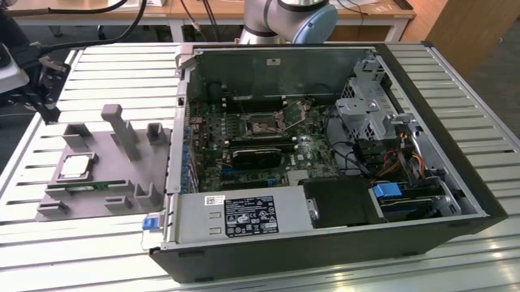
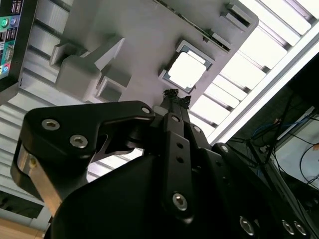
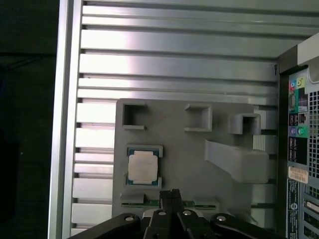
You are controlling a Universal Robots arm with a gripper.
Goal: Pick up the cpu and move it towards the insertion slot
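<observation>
An open computer case (image 1: 455, 121) lies on a slatted metal table (image 1: 122, 67). Just beside it, at the exterior view's left, sits a grey tray (image 1: 138, 167) with upright posts. A thin green memory stick (image 1: 91, 185) lies close to its near edge. A grey power supply (image 1: 203, 216) fills the case's near side.

Robotics laboratory bench. An opened desktop computer (image 1: 309, 152) lies on a slatted aluminium desk (image 1: 114, 67), with a grey moulded parts tray (image 1: 106, 164) at nine o'clock of it. The robot arm's base (image 1: 296, 18) stands at twelve o'clock, with wooden tables (image 1: 97, 12) and hanging cables (image 1: 195, 18) behind.
</observation>
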